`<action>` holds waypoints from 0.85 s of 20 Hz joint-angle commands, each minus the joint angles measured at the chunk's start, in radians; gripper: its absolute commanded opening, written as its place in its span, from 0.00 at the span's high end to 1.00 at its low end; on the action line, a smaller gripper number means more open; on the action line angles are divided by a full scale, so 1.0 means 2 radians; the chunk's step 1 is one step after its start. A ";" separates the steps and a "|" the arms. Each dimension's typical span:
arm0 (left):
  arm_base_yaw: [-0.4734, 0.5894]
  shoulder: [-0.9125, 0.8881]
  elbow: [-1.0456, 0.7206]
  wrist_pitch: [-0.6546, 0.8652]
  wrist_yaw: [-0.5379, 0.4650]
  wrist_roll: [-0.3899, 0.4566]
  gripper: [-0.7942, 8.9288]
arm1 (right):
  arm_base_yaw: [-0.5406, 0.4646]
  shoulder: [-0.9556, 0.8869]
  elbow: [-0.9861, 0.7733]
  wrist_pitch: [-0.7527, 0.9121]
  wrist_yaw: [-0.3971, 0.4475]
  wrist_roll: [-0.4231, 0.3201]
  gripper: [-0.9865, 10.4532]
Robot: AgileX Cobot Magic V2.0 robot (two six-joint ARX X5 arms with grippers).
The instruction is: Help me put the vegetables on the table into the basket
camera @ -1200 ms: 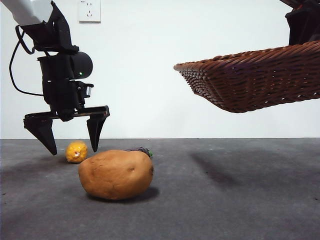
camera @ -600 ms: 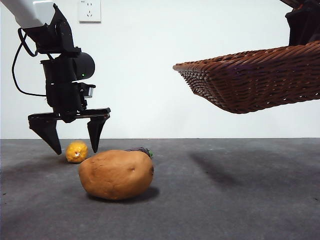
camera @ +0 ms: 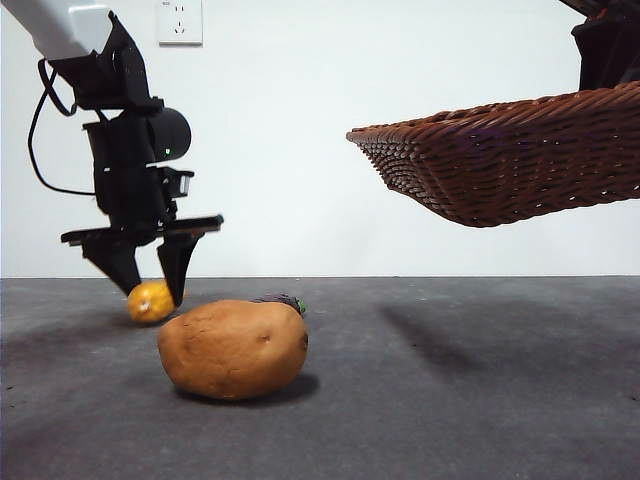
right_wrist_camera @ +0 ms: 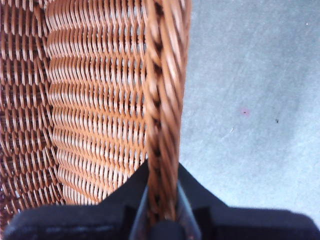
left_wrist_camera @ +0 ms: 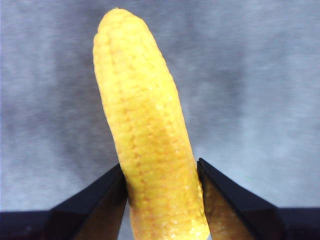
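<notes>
No legible text, label, brand, number or sign on anything in any view.

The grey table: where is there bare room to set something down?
Bare grey felt table lies right of the tan oval potato, beneath the lifted brown wicker basket. Crowded left: yellow ridged corn cob in the left gripper, purple eggplant behind.

The left arm point(camera: 128, 150) is showing a white upper link that is giving way to black, blocky housings. A rounded black cylinder is sticking out from its side, with a tiny green light glowing on it. A thin black cable is looping out beside the housings. The left gripper point(camera: 146, 280) is carrying a flat black crossbar with two tapering, wedge-shaped black jaws. The right gripper point(right_wrist_camera: 162, 220) is showing matte black jaws.
</notes>
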 commanded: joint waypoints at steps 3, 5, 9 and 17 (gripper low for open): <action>-0.004 -0.025 0.060 -0.032 0.072 0.002 0.93 | 0.001 -0.001 0.001 0.011 0.006 0.011 0.93; -0.014 -0.053 0.062 -0.026 0.098 0.000 0.93 | 0.001 -0.001 0.001 0.013 0.037 0.035 0.93; -0.058 -0.112 0.062 -0.031 0.101 0.004 0.93 | 0.001 0.008 0.001 0.006 0.091 0.069 0.93; -0.205 -0.131 0.062 -0.039 0.135 0.019 0.93 | 0.038 0.024 0.000 0.001 0.099 0.099 0.93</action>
